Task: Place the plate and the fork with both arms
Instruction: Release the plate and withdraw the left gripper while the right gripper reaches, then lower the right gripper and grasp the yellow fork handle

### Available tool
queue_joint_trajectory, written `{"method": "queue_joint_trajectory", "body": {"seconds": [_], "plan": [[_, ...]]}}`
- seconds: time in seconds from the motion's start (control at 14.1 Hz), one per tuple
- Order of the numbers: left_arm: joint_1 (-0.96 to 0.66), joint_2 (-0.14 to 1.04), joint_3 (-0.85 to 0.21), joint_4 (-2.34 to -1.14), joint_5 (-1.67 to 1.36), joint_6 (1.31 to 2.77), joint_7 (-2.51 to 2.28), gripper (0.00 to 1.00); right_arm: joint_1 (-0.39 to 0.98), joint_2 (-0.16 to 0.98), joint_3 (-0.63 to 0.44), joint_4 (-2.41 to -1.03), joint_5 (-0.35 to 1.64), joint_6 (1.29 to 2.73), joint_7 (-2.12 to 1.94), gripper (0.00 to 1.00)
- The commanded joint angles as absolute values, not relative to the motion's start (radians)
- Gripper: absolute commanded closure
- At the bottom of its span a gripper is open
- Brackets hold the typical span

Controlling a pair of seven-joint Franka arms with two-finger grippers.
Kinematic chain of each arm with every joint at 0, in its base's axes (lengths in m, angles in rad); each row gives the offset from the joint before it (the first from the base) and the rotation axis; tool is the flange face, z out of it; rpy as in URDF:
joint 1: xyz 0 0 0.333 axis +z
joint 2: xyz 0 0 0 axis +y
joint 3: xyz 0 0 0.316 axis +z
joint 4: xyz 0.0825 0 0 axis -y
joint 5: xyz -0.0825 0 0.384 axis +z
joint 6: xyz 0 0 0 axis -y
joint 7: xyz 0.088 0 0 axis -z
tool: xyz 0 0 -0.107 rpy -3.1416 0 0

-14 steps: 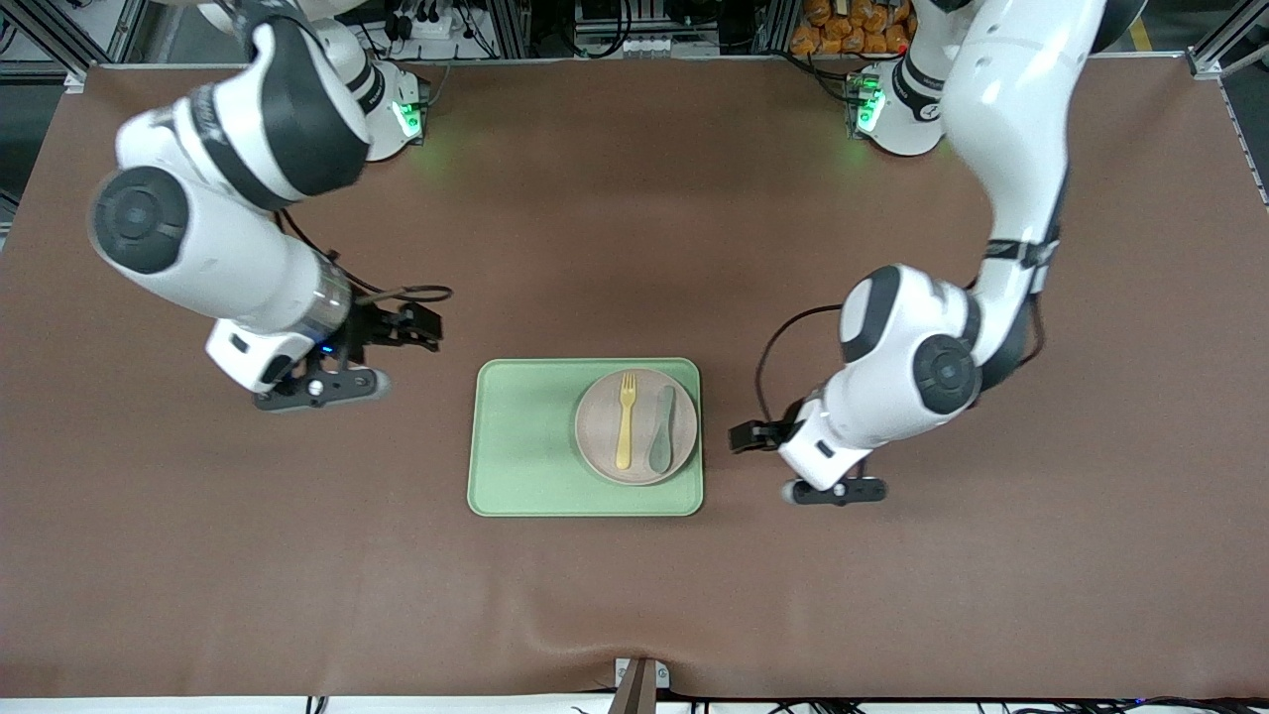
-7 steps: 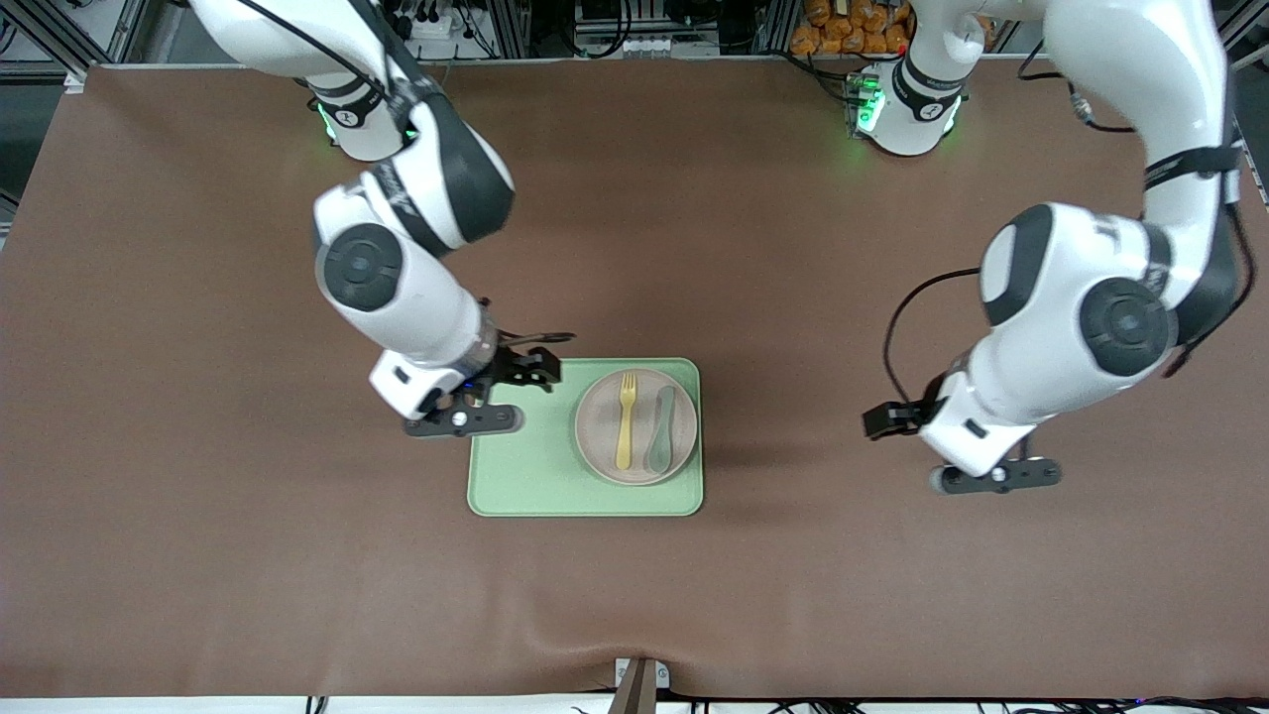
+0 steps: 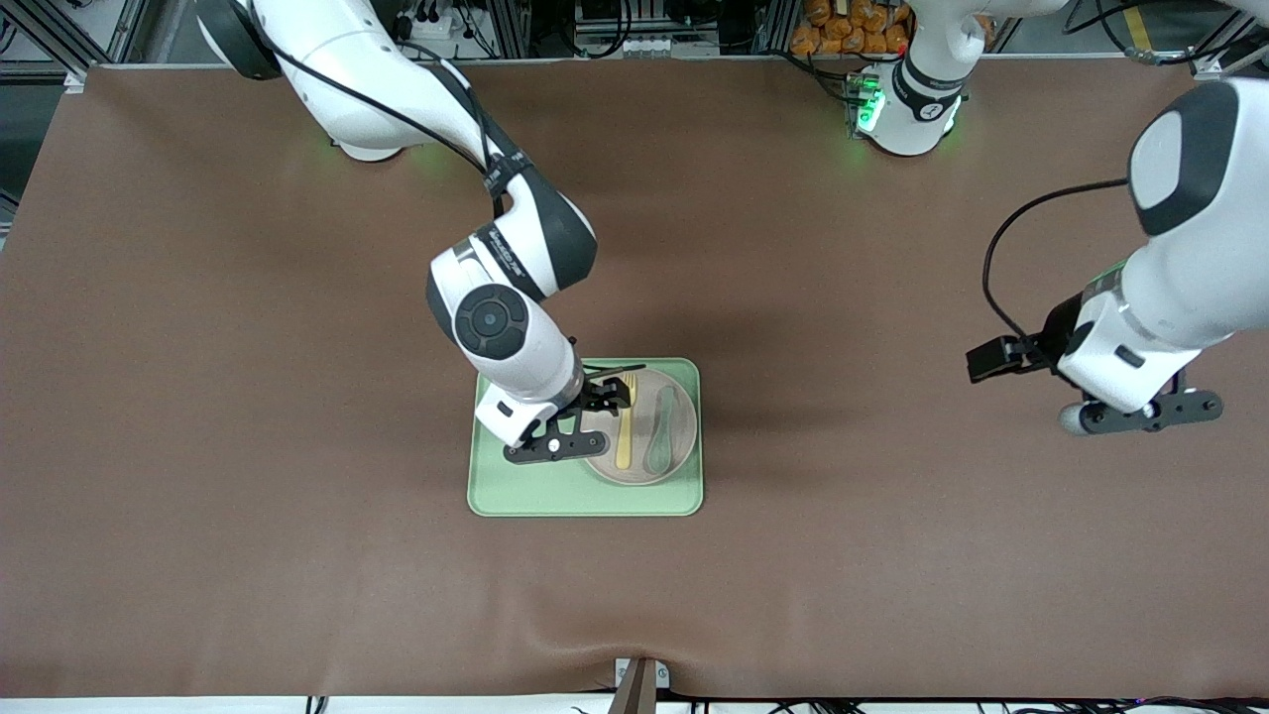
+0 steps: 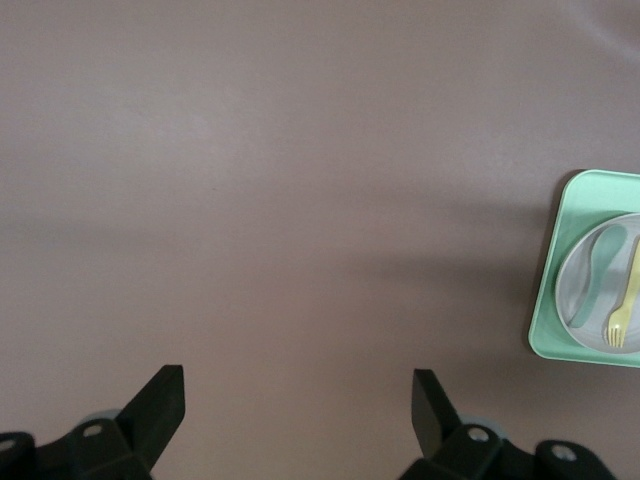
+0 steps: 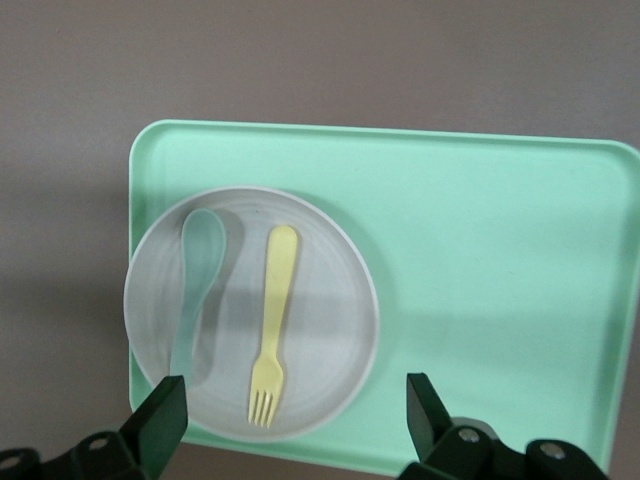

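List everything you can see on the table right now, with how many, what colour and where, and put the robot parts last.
tray: one, light green, on the table's middle, nearer to the front camera than the arm bases.
plate: one, pale beige-pink, on the tray at its end toward the left arm.
fork: one, pale yellow, lying on the plate.
spoon: one, grey-green, on the plate beside the fork, toward the left arm's end.
table: one, brown covering.
right gripper: one, black, open, over the tray and plate.
left gripper: one, black, open, over bare table toward the left arm's end, moving up and away from the tray.

Matt plastic plate (image 5: 320, 330), fork (image 5: 275, 320) and spoon (image 5: 197, 290) on a smooth green tray (image 5: 480, 290); table (image 3: 248, 446) cloth-like brown
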State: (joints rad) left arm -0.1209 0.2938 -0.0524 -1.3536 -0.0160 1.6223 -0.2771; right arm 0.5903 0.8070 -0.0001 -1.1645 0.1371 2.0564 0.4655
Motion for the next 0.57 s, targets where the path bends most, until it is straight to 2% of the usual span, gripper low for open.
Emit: {"method": "queue_joint_trajectory", "body": {"seconds": [0.0,0.5], "plan": [[-0.078,0.241,-0.058,-1.391,0.006,1.602,-0.230,0.00,0.627,0.882,-0.020,-1.108,0.108,2.089,0.521,0.07],[-0.040,0.156,-0.061,-1.417,0.009,1.514,-0.224,0.00,0.629,0.936,-0.015,-1.112,0.087,2.101,0.564,0.25]]}}
